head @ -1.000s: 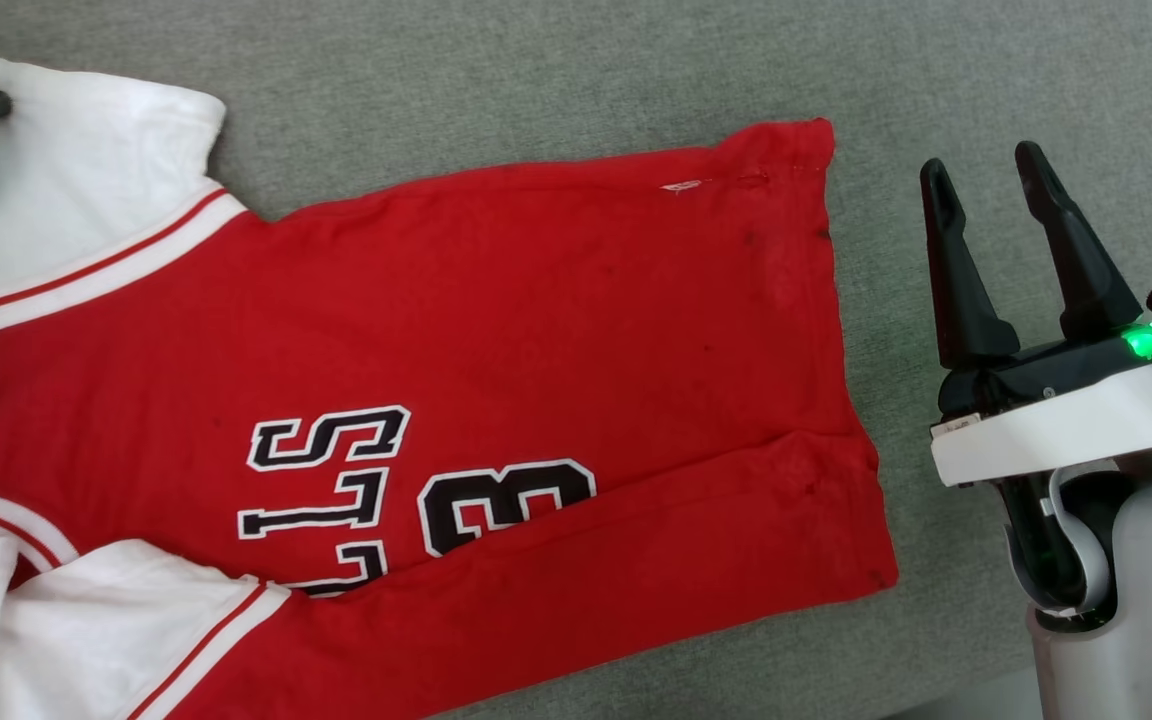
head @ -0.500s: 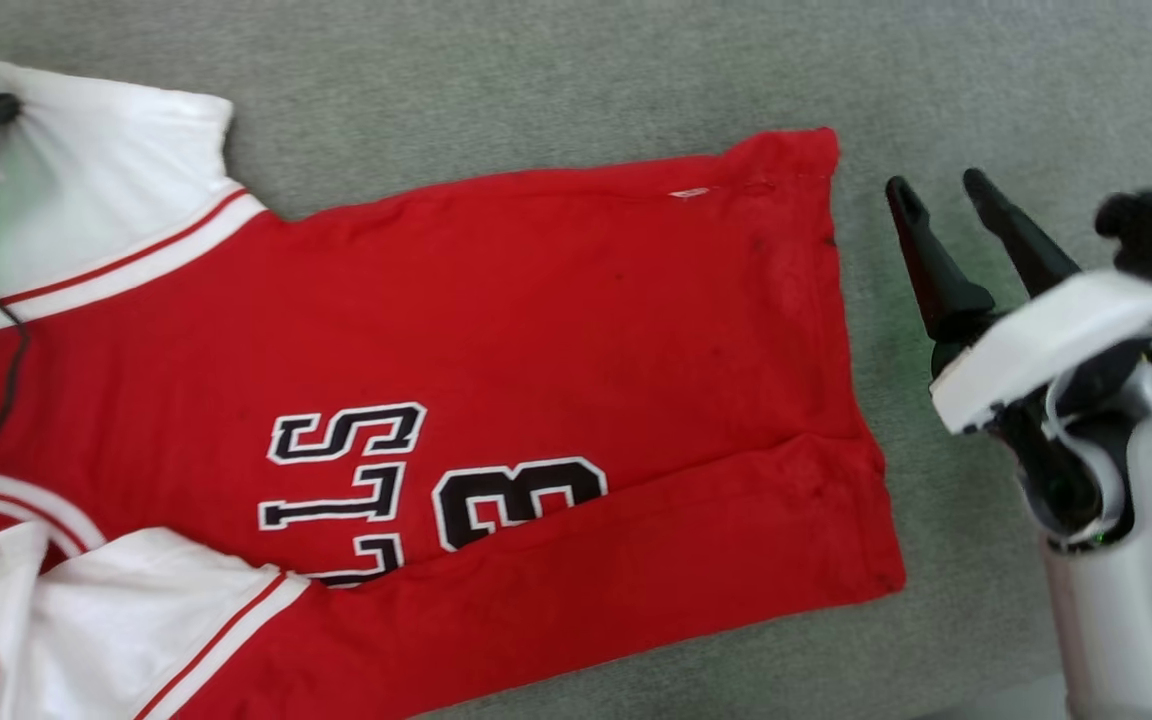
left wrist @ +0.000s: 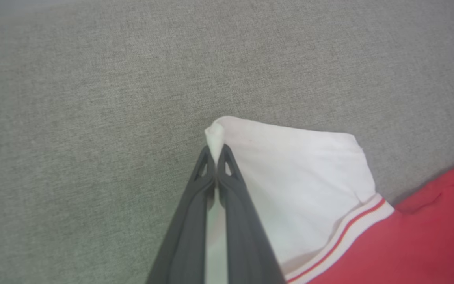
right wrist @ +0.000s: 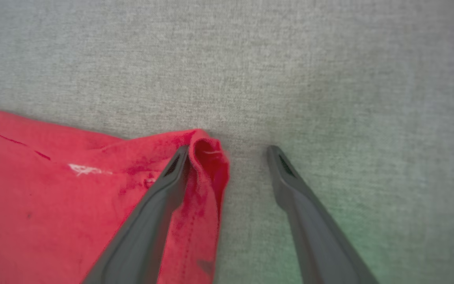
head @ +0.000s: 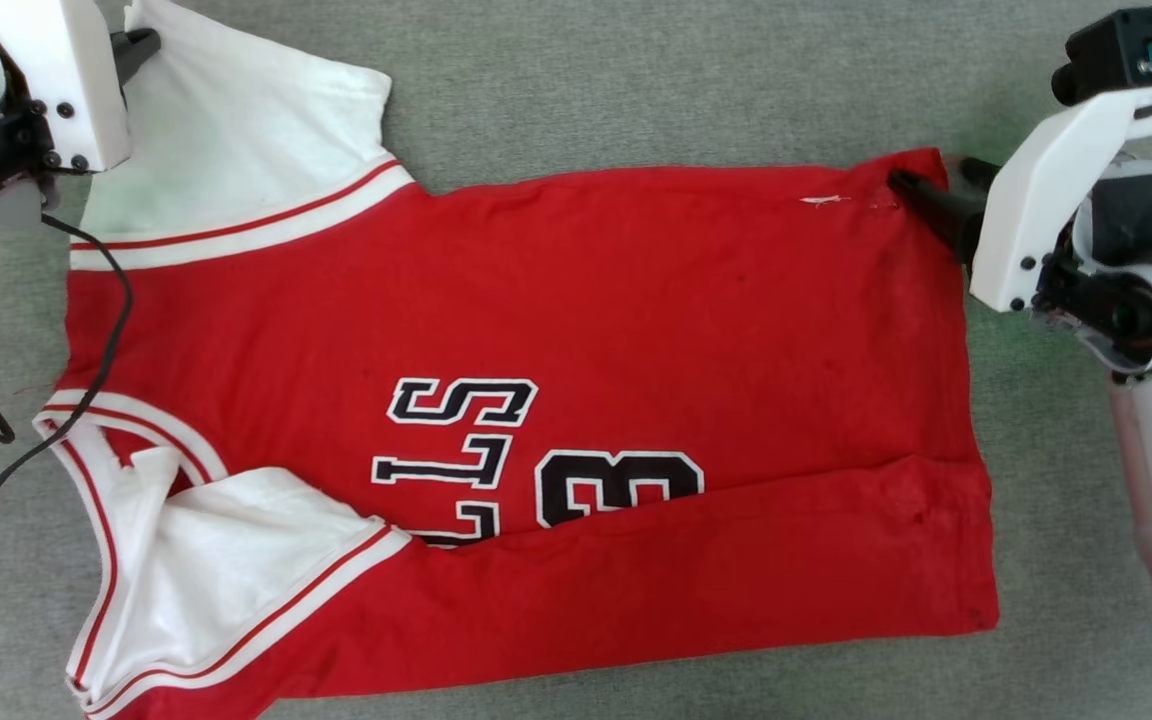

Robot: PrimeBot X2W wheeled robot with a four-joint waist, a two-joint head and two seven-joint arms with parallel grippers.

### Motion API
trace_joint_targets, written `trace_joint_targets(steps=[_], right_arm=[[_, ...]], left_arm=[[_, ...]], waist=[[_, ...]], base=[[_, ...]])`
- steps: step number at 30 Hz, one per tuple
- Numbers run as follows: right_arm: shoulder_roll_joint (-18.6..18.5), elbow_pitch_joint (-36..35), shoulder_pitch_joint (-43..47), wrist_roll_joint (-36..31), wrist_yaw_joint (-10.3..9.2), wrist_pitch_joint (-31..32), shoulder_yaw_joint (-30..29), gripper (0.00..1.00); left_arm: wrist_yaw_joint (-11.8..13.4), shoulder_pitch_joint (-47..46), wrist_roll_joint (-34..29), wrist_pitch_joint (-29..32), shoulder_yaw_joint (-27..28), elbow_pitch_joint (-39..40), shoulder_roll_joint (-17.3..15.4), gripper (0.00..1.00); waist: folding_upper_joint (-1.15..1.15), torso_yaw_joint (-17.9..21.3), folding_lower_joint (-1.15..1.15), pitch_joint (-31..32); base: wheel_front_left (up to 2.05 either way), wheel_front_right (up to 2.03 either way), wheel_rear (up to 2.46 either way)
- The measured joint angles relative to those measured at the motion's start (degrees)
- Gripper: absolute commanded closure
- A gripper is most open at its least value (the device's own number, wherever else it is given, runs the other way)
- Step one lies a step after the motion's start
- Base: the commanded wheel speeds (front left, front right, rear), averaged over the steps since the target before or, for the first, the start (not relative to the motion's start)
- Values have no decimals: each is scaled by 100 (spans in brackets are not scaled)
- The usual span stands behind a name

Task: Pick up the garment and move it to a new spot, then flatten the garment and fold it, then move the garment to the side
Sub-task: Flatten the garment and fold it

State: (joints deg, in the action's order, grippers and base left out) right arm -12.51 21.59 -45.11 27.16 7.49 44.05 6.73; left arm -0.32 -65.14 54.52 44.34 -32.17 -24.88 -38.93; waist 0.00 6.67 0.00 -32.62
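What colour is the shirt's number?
The number on the shirt is black, outlined white; best in head view.

Grey woven fabric surface (head: pixel 636 80): flat, fine heathered weave, spans all three views. Faint green cast on it at lower right of the right wrist view.

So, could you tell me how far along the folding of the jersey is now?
Done: the garment lies spread on the grey surface, its near long edge folded over part of the lettering. In hand: the left gripper is shut on a corner of the far white sleeve; the right gripper is open around the far hem corner, not yet closed. Left: the remaining folds and the move to the side.
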Motion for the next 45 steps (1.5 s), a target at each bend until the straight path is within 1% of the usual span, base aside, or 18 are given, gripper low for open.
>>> trace_joint_targets(steps=[1,2,3,7,12,16,18,22,28,32,35,37,38,39,40,42,45], right_arm=[[-20,92,-81,-26,0,163,15,53],[-40,152,-142,-52,0,290,22,80],[-48,207,-190,-53,0,398,32,100],[-54,243,-200,-148,0,421,130,100],[-107,10,81,-293,1,67,109,100],[-172,-313,415,-357,1,-136,-129,100],[-170,-464,652,-385,1,-168,-234,100],[-169,-723,1266,-394,1,-225,-414,100],[-34,-959,2301,-342,1,-328,-642,100],[59,-933,2885,-331,1,-422,-784,100],[148,-857,3169,-304,1,-560,-815,100],[179,-734,3312,-282,1,-656,-822,80],[214,-660,3392,-261,1,-717,-836,7],[232,-598,3468,-265,1,-789,-816,0],[240,-514,3517,-242,1,-877,-813,0],[238,-410,3580,-181,5,-1076,-789,0],[255,-361,3657,-116,4,-1343,-705,0]], left_arm=[[-13,1,-8,-24,-7,8,11,100],[-19,4,-5,-51,-10,8,23,100],[-24,14,-3,-90,-10,4,38,100],[-89,146,21,-337,14,-37,96,100],[-151,532,142,-748,148,-44,91,100],[-153,1050,271,-1183,311,130,22,100],[-112,1378,293,-1381,372,299,-55,100],[70,2226,420,-1827,549,727,-201,100],[498,3820,743,-2274,757,1382,-357,100],[723,4738,972,-2488,814,1669,-326,100],[855,5300,1163,-2519,773,1716,-165,100],[899,5555,1285,-2486,692,1639,-48,100],[898,5644,1332,-2481,655,1610,21,84],[899,5699,1370,-2496,639,1577,105,53],[900,5735,1382,-2538,615,1551,178,0],[889,5760,1359,-2641,571,1458,281,0],[853,5760,1218,-3021,571,1356,489,0]], waist=[[0,-35,0,-5],[0,-66,0,-5],[0,-93,0,4],[0,-145,0,138],[0,-179,0,484],[0,-203,0,870],[0,-216,0,1075],[0,-261,0,1488],[0,-353,-1,2031],[0,-427,-1,2247],[0,-458,-2,2274],[0,-450,-1,2263],[0,-450,-1,2261],[0,-452,-1,2260],[0,-456,-1,2260],[0,-465,-1,2270],[0,-461,-1,2310]], base=[[0,0,0],[0,0,0],[0,0,0],[0,0,0],[0,0,0],[0,0,0],[0,0,0],[0,0,0],[0,0,0],[0,0,0],[0,0,0],[0,0,0],[0,0,0],[0,0,0],[0,0,0],[0,0,0],[0,0,0]])
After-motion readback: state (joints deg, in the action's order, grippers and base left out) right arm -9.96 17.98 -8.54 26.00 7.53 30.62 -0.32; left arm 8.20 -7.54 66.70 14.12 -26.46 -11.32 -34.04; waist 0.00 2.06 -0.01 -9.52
